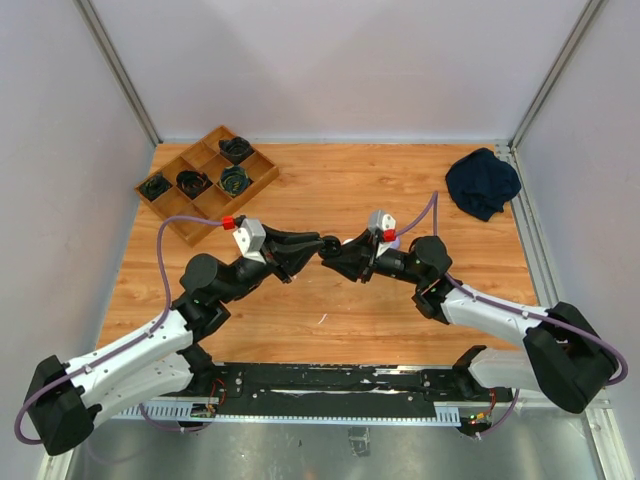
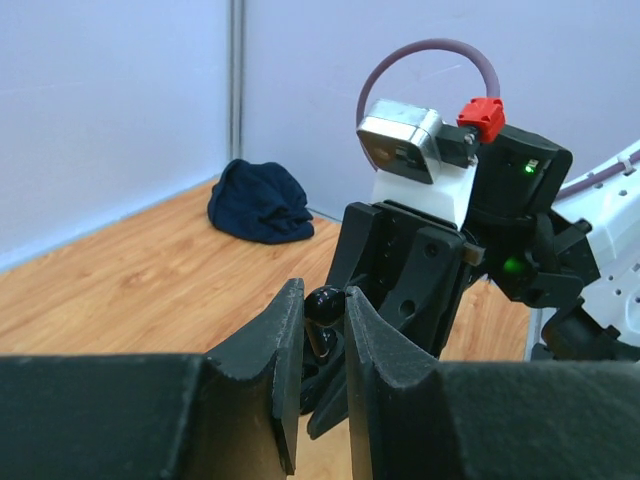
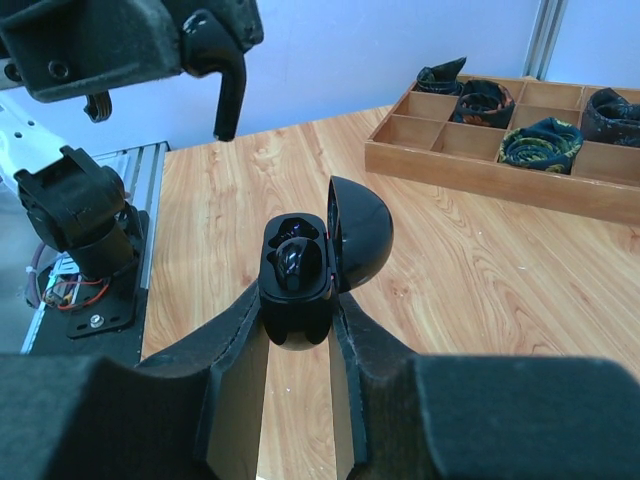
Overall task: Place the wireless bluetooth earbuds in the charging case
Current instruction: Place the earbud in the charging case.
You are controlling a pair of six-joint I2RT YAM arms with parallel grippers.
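Just above the open charging case (image 3: pixel 296 300), my left fingers (image 2: pixel 275 350) are pinched tight on a dark earbud (image 2: pixel 322 305). My right fingers (image 3: pixel 235 365) clamp the case itself, lid up. A seated earbud (image 3: pixel 298 262) seems to fill one socket; mine goes next.

Compartment tray (image 1: pixel 197 222), navy cloth (image 1: pixel 483 182), wooden table (image 1: pixel 330 190)

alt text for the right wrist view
The right gripper clamps a black charging case, lid open, what looks like a dark earbud seated inside. Beyond, on the table, a compartment tray holds dark bundles; the left arm looms top left.
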